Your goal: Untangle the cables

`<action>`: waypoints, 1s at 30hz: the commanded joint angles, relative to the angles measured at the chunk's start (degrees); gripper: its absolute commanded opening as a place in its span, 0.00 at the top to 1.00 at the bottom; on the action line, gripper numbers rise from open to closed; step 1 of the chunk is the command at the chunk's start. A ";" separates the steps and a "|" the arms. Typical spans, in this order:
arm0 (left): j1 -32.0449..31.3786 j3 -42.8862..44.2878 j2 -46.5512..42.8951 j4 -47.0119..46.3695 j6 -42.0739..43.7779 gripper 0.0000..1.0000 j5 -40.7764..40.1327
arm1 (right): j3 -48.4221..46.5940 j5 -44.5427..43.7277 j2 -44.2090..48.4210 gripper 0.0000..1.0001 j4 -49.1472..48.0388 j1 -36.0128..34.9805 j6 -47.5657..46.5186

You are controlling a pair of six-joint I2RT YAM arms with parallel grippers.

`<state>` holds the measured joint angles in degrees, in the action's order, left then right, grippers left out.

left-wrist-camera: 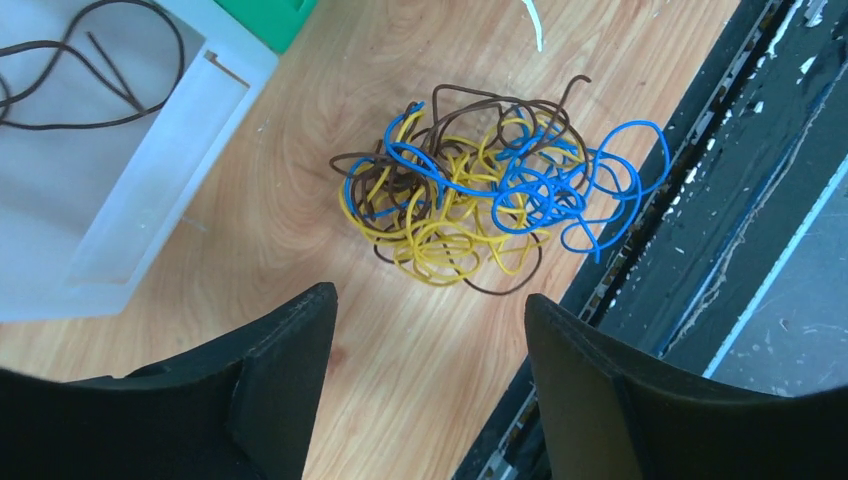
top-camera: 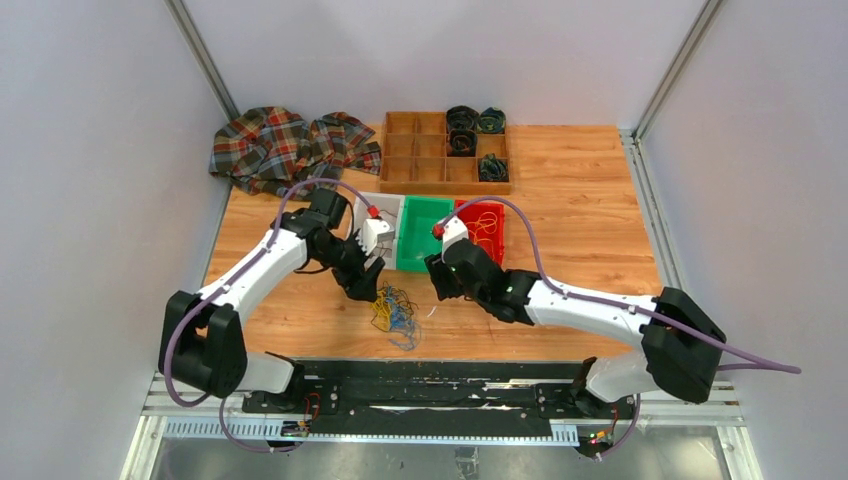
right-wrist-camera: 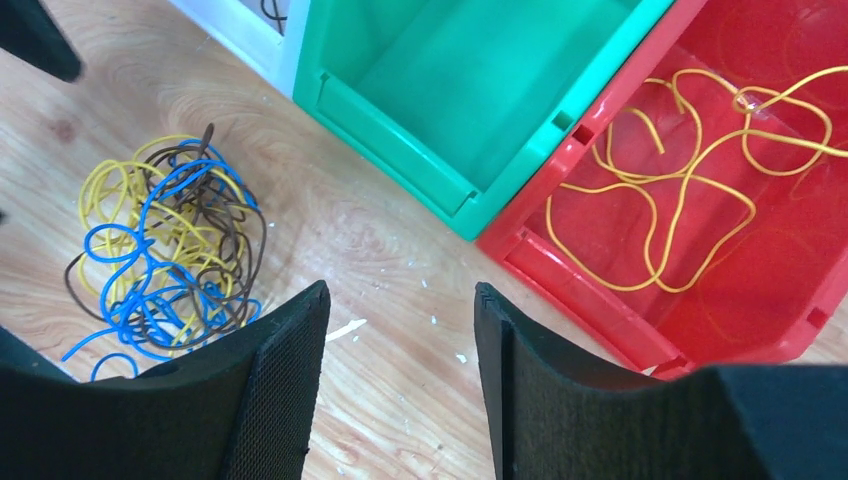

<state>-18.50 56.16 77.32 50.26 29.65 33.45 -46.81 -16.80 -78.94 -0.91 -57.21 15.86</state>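
Yellow, brown and blue cables lie in one loose clump on the wooden worktop, lower centre of the top view, just below and between the two grippers and close to the worktop's near edge. In the top view the clump's long axis runs from upper left to lower right. In the left wrist view the cables stretch left to right: blue loops bunch at the right end, yellow and brown at the left, and one brown end pokes up at the upper right. All are thin, wiry strands in many overlapping loops.

Left gripper: jaws spread, nothing between them, hovering over bare wood just below the clump in its own view. Right gripper: jaws spread, gripping nothing, with the clump at the left of its view.

Three bins sit side by side above the clump:
- The white bin holds a dark cord.
- The green bin shows only its green floor.
- The red bin holds a yellow cord in loose loops.

A wooden divided tray at top centre has dark coils in its right compartments. A plaid cloth lies at the upper left.
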 commanded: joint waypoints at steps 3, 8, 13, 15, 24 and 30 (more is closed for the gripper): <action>0.31 -4.80 1.48 -11.87 -5.22 0.37 3.84 | 3.22 -3.27 4.20 0.47 -5.07 -2.00 2.95; 0.31 -6.17 2.03 -15.74 -6.37 0.52 3.10 | 4.15 -2.99 5.04 0.52 -5.80 -2.24 3.69; 0.30 -6.88 4.82 -15.94 -6.12 0.61 4.43 | 3.37 -3.29 4.42 0.54 -6.37 -2.71 3.53; 0.35 -6.74 5.30 -14.42 -4.56 0.60 5.16 | 3.14 -3.46 4.40 0.54 -6.32 -2.81 3.23; 0.31 -5.80 4.07 -10.42 0.10 0.53 7.20 | 3.11 -3.72 5.25 0.55 -5.83 -2.96 2.81; 0.34 -5.36 6.28 -10.13 0.86 0.86 4.72 | 3.33 -3.77 6.02 0.63 -6.19 -3.16 3.01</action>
<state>-18.50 49.80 82.70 39.35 29.17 38.61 -43.27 -18.81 -74.59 -6.15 -59.27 18.46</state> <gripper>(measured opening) 0.236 0.386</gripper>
